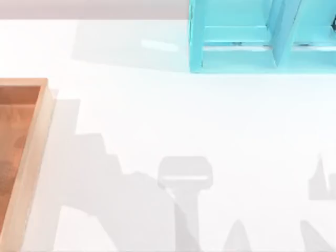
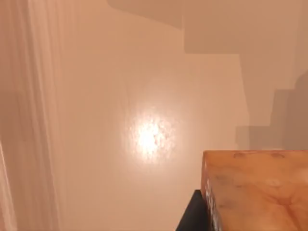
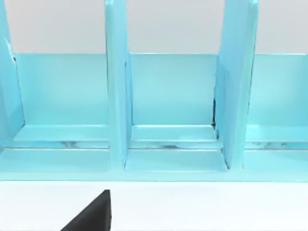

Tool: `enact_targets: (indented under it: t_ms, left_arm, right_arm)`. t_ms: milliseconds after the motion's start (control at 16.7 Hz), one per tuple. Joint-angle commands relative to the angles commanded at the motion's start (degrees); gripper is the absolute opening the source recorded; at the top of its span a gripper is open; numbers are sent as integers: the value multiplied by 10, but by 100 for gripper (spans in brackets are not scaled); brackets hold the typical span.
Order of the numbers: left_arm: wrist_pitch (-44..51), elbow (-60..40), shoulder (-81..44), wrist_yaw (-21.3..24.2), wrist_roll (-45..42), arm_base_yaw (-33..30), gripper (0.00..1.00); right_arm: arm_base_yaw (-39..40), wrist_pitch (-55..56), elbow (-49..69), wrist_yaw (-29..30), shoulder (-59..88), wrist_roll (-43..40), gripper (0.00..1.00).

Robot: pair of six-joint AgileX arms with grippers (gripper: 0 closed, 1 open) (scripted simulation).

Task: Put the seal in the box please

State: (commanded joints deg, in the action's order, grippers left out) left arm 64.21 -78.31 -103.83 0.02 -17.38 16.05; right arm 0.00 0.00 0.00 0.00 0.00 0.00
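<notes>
1. The left gripper (image 2: pixel 201 212) is pinching the seal (image 2: pixel 260 192). One dark finger (image 2: pixel 191 215) lies flat against the block's side, and the block's other side runs out of the left wrist view.
2. The seal hangs close to the camera, clear of a smooth tan surface (image 2: pixel 96 144) with one bright glare spot on it. Whether that surface is the floor of the box cannot be told.
3. Around the seal, the tan surface lies bare out to a pale streaked band along one edge of the left wrist view.
4. A dark part of the right gripper (image 3: pixel 91 216) shows over the white table (image 3: pixel 202 207), facing the cabinet (image 3: pixel 168 96). Whether it is spread or pressed together cannot be told.
5. The box (image 1: pixel 38 131) sits at the table's left side, cut off by the top view's left and lower borders. Its tan rim stands around an orange-brown inside.
6. The cabinet (image 1: pixel 236 37) stands at the far right of the table (image 1: pixel 184 115), well apart from the box. A wide stretch of white top between them carries only grey shadows.
7. Count: one seal, one box, one cabinet. In the right wrist view, two upright dividers stand between the cabinet's open bays.
</notes>
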Motion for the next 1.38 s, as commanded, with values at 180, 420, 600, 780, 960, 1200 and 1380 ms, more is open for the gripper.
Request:
enact_targets:
  t_ms: [180, 420, 600, 780, 960, 1200, 1380]
  left_arm:
    - [-15, 14, -2, 0, -1, 0, 0]
    - [-15, 14, -2, 0, -1, 0, 15]
    - [-15, 14, -2, 0, -1, 0, 38]
    - [-15, 14, -2, 0, -1, 0, 60]
    - [-15, 14, -2, 0, -1, 0, 83]
    - [-15, 14, -2, 0, -1, 0, 100]
    - [-15, 14, -2, 0, -1, 0, 100]
  right_arm:
    - [0, 0, 0, 0, 0, 0, 100]
    - [0, 0, 0, 0, 0, 0, 100]
    - [0, 0, 0, 0, 0, 0, 100]
    - [0, 0, 0, 0, 0, 0, 100]
    - [0, 0, 0, 0, 0, 0, 100]
    - [0, 0, 0, 0, 0, 0, 100]
    - [0, 0, 0, 0, 0, 0, 100]
